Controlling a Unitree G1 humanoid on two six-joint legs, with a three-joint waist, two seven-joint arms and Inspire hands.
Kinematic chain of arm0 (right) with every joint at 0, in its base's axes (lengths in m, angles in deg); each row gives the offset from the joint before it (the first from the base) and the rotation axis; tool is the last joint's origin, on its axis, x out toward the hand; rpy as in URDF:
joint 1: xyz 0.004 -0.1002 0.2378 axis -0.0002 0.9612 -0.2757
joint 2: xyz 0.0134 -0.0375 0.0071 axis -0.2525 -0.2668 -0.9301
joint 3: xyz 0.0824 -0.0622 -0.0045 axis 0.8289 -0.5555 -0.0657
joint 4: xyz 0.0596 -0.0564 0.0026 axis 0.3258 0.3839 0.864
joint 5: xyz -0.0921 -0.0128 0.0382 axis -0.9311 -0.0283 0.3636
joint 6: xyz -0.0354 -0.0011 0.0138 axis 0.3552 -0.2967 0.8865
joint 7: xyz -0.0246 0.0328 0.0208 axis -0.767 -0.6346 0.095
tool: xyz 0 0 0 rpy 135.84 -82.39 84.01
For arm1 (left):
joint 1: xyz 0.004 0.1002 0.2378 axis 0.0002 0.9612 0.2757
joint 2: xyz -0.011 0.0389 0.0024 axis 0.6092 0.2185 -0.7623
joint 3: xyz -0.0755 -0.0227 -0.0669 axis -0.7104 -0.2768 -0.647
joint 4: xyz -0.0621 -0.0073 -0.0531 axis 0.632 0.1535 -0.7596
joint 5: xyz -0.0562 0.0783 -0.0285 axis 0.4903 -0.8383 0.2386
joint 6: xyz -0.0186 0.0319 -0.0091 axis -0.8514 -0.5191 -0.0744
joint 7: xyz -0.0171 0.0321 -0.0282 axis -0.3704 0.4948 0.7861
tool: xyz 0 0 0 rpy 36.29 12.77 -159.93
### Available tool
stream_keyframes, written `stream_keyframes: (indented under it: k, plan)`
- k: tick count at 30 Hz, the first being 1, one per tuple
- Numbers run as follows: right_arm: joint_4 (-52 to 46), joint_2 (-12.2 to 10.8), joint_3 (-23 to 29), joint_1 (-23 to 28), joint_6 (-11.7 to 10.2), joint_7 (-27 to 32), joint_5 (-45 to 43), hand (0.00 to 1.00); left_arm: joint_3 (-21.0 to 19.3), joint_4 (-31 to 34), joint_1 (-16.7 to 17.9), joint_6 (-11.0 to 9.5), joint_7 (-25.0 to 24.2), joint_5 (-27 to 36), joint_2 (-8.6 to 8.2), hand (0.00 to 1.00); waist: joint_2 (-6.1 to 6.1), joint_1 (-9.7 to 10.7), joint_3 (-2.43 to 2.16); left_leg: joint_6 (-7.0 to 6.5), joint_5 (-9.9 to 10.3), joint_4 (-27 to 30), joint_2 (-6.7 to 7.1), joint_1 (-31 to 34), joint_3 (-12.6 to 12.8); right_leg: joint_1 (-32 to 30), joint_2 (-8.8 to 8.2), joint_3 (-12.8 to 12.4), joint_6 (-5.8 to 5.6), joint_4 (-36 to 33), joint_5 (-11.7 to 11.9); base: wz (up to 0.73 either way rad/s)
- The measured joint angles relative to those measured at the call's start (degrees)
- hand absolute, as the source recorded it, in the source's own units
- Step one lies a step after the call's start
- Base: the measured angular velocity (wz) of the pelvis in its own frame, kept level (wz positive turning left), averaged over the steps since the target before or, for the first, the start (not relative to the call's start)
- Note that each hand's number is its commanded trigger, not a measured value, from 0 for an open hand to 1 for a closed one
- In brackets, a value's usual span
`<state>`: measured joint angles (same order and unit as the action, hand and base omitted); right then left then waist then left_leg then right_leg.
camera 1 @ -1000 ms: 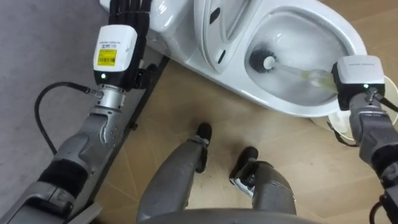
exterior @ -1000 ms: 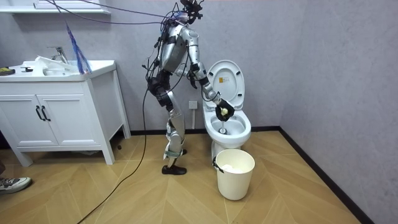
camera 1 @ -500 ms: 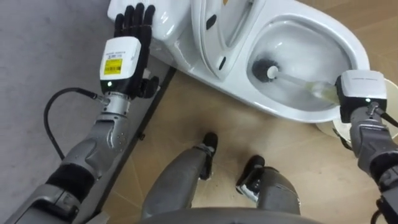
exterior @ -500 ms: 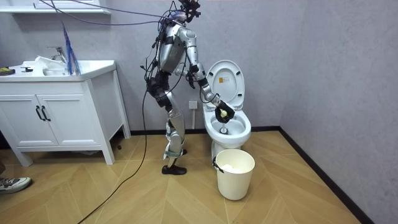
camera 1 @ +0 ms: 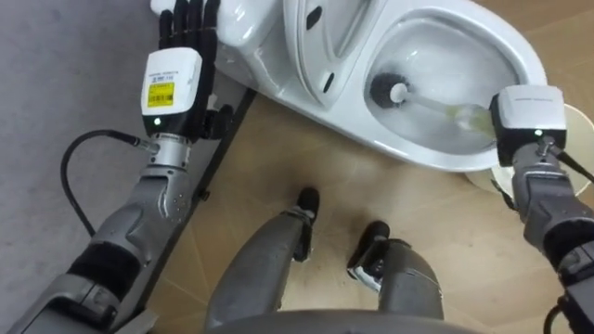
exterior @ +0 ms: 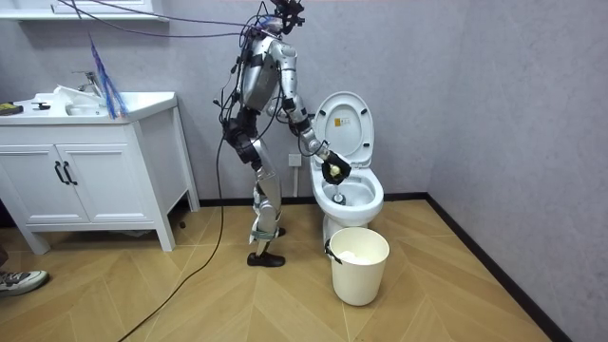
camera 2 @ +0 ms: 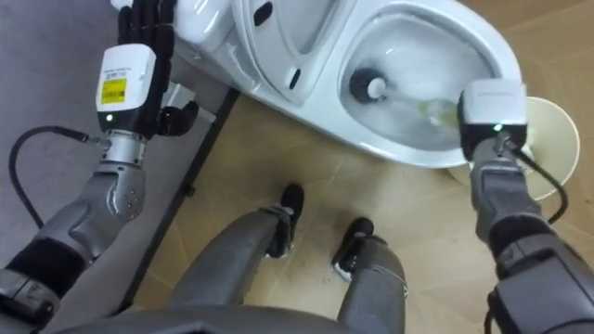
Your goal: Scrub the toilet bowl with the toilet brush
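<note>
My right hand (camera 1: 527, 116) is clamped on the brush (camera 1: 436, 102). Its handle runs leftward from my hand to the head in the toilet bowl (camera 1: 455, 42). My left hand (camera 1: 186, 28) hangs flat and empty by the tank (camera 1: 246, 28).

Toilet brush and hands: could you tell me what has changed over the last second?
Hardly anything. The right hand, shut on the toilet brush, has edged slightly towards the room view's left above the toilet bowl; the eye views' shift is the camera's own. The brush head stays in the bowl, the left hand stays open beside the cistern, and the bucket has not moved.
</note>
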<state>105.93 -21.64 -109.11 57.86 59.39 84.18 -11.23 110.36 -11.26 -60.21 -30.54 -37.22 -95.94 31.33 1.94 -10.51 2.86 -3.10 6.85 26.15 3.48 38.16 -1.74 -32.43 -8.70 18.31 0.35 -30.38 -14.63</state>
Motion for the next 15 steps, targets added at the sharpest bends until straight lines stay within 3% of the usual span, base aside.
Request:
stream_keyframes:
  k: [9,15]
  plan:
    - [-12.19,-0.54,0.03,7.46,5.10,-4.03,-0.97,1.00,0.46,0.04,3.34,0.22,2.31,1.10,-0.31,0.00,2.04,1.15,-1.34,0.21,0.00,-2.04,-0.88,-2.00,0.06,2.55,1.23,0.47,0.06,3.49,1.03,-0.03]
    - [-14.75,-0.72,0.03,8.87,6.59,-5.77,-0.96,1.00,1.13,0.06,3.89,0.61,3.32,2.44,-0.37,0.00,2.22,1.59,-1.41,0.67,0.08,-2.55,-1.02,-3.11,0.09,3.43,1.61,0.45,0.23,3.67,1.10,-0.01]
